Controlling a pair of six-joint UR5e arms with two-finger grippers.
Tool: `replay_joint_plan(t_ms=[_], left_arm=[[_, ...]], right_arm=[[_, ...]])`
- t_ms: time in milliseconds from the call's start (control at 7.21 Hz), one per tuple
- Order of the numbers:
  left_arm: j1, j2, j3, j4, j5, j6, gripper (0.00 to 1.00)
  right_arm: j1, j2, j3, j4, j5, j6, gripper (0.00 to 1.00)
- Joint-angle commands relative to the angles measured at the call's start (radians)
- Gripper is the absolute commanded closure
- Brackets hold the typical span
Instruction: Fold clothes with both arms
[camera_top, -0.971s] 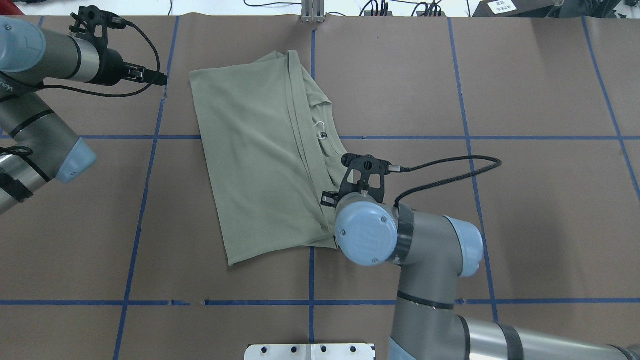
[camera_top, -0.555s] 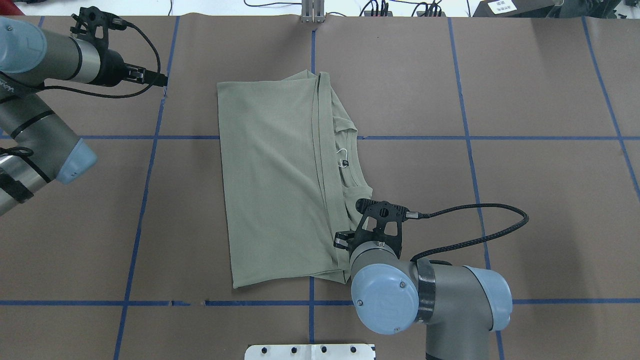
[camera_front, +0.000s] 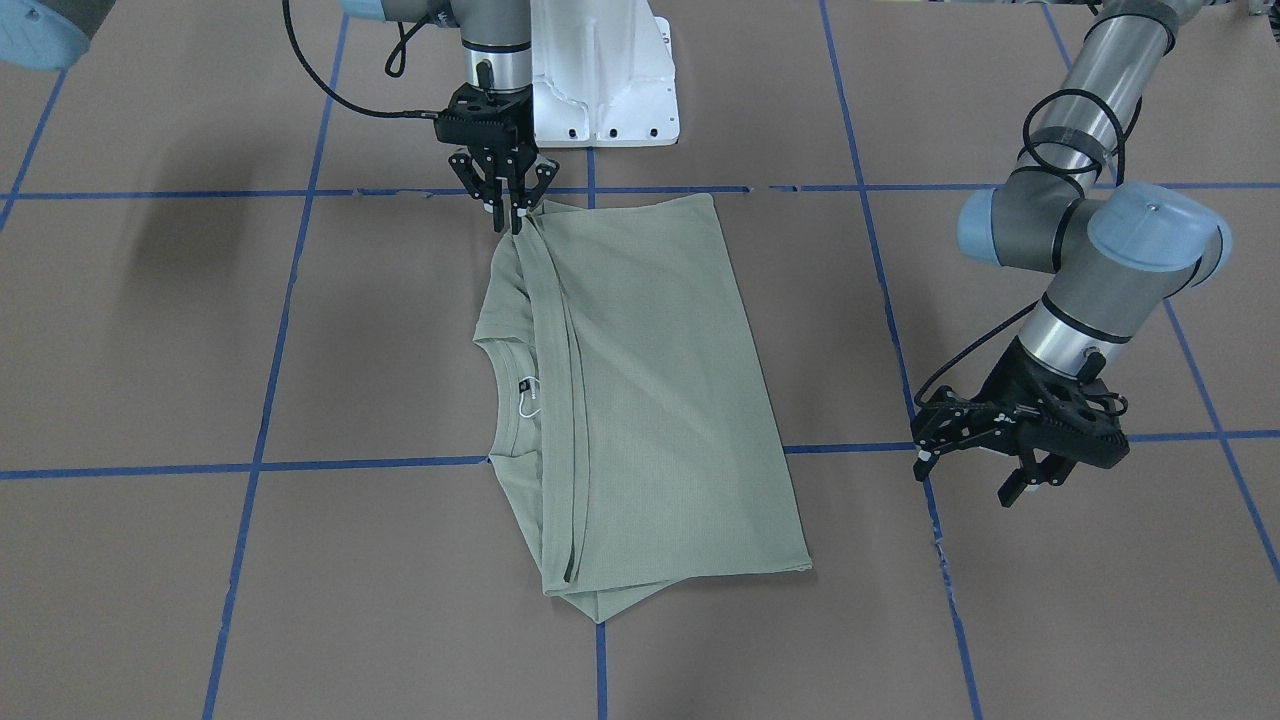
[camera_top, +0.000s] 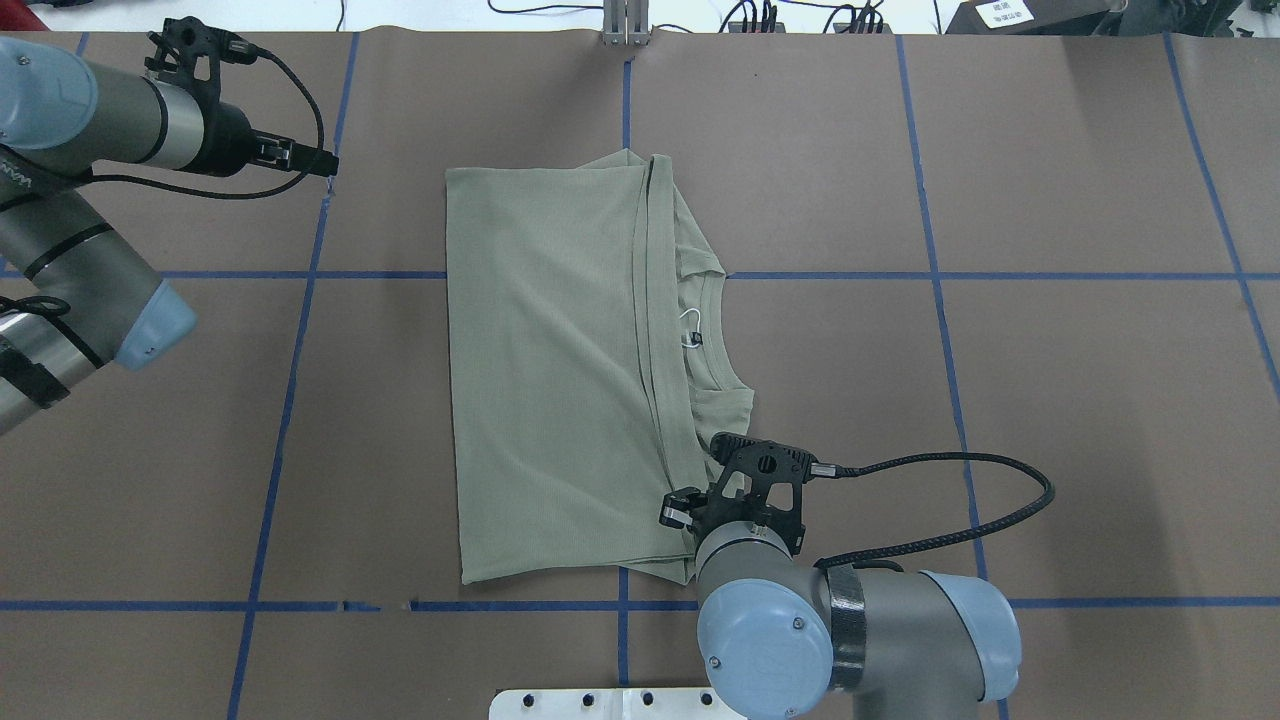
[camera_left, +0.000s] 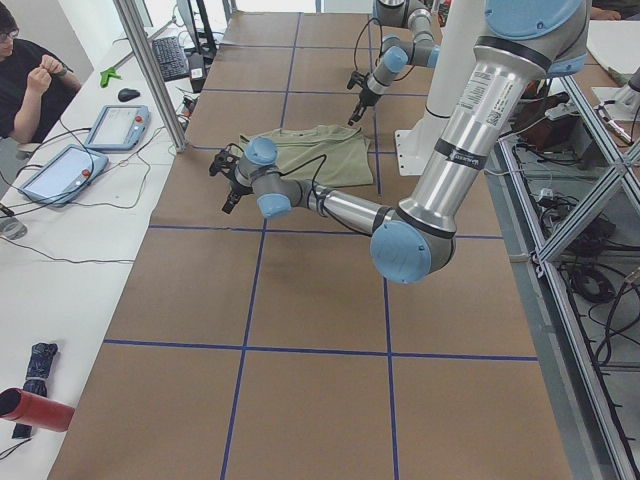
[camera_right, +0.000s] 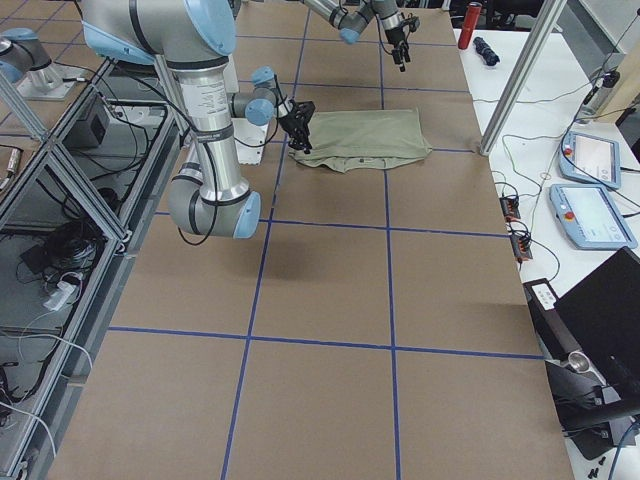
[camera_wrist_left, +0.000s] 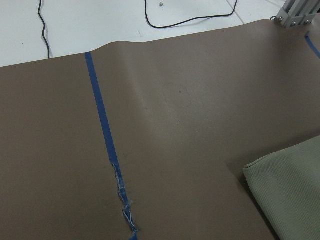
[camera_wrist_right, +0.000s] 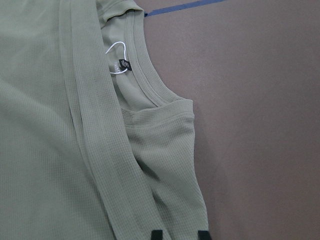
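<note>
The overhead view looks forward and down from behind the robot's edge of the table (camera_top: 1100, 400), and the front-facing one looks steeply down from the opposite edge, so both share the folded shirt (camera_top: 550, 370) at mid-table, mirrored. The two side views look along the table from its left and right ends, wide and from afar, each taking in its whole length. The wrist cameras sit close: the left sees the far edge and one shirt corner, the right the collar (camera_wrist_right: 152, 75).
</note>
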Motion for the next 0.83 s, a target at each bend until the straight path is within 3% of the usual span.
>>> replay_joint_plan(t_ms=[0, 139, 416, 555, 694], left_arm=[[-0.001, 0.000, -0.008, 0.000, -0.002, -0.002, 0.00], [-0.001, -0.002, -0.009, 0.000, -0.003, -0.002, 0.00], [-0.001, -0.002, -0.008, 0.000, -0.003, -0.002, 0.00], [0.001, -0.002, -0.008, 0.000, -0.003, -0.002, 0.00], [0.001, 0.000, -0.006, 0.000, -0.003, -0.002, 0.00]], right_arm=[[0.090, 0.049, -0.006, -0.003, 0.061, -0.185, 0.00], [0.147, 0.075, -0.041, -0.003, 0.146, -0.256, 0.00], [0.165, 0.215, -0.214, -0.006, 0.198, -0.371, 0.00], [0.163, 0.282, -0.314, -0.007, 0.221, -0.435, 0.06], [0.162, 0.308, -0.321, -0.086, 0.248, -0.524, 0.14]])
